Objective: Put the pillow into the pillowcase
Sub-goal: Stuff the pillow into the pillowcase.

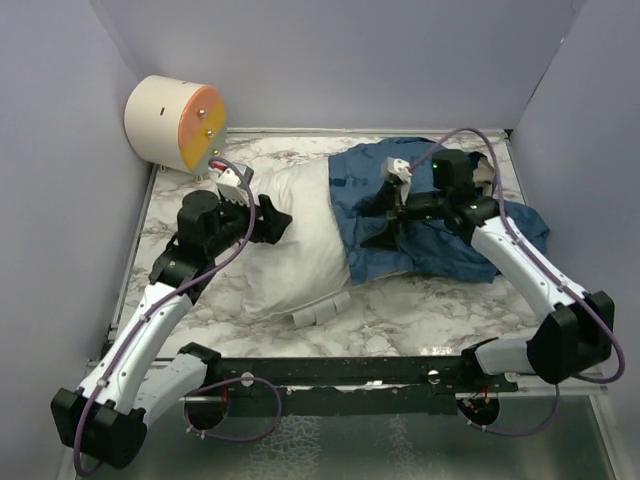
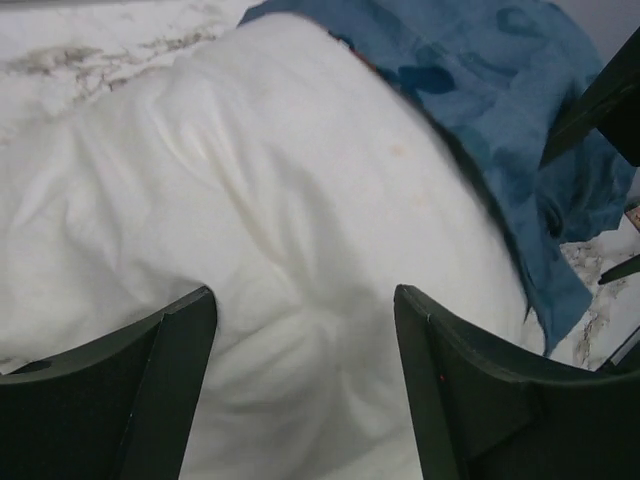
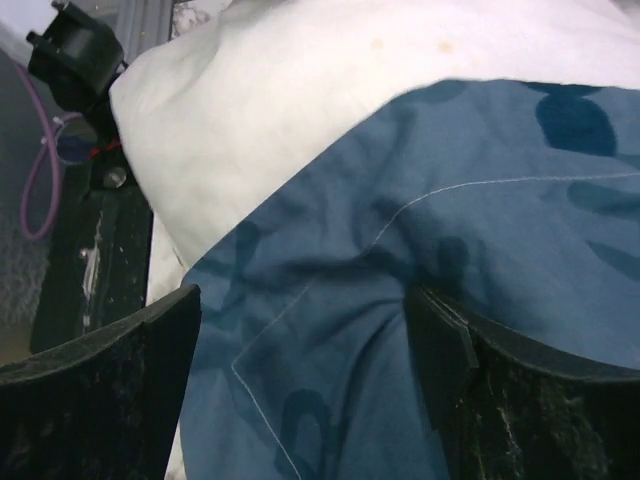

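Left hand (image 2: 300,380) fingers apart over pillow (image 2: 250,220), right hand (image 3: 300,390) apart over pillowcase (image 3: 480,250); both soft, light, floppy — pinch case hem, pillow corner.

Pillow (image 1: 290,250): soft white matt cloth, creased, with faint yellowish spots. Pillowcase (image 1: 440,235): thin blue printed cloth, matt, wrinkled, with pale stitching along its seams. Tabletop (image 1: 420,305): smooth glossy marble-patterned surface; hand fingers (image 2: 470,390): dark matt plastic.
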Action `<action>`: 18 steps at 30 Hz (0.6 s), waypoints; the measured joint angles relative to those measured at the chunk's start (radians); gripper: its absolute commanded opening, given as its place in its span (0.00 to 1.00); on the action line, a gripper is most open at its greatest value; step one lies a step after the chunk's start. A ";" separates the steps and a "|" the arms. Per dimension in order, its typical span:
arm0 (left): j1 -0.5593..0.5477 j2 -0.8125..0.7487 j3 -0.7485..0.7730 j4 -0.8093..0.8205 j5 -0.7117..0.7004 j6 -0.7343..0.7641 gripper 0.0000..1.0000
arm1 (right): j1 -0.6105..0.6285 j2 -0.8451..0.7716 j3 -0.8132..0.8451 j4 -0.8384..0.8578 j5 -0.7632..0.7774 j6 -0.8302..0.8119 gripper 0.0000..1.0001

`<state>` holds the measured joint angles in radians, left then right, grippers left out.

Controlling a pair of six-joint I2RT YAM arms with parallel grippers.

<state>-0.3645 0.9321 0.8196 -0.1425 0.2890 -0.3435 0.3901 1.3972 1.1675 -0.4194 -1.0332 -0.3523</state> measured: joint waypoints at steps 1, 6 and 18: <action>-0.003 -0.019 0.028 -0.039 -0.007 0.018 0.73 | -0.015 -0.030 -0.021 0.001 -0.023 -0.010 0.87; -0.032 -0.078 0.195 -0.180 -0.023 0.082 0.72 | -0.159 -0.160 -0.128 0.058 -0.185 -0.021 0.88; -0.928 0.115 0.229 -0.206 -0.460 0.379 0.83 | -0.435 -0.196 -0.241 0.267 -0.399 0.165 0.88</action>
<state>-1.2926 1.0470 1.0485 -0.3481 -0.1707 0.0353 -0.0448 1.2011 0.9268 -0.1520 -1.4322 -0.1875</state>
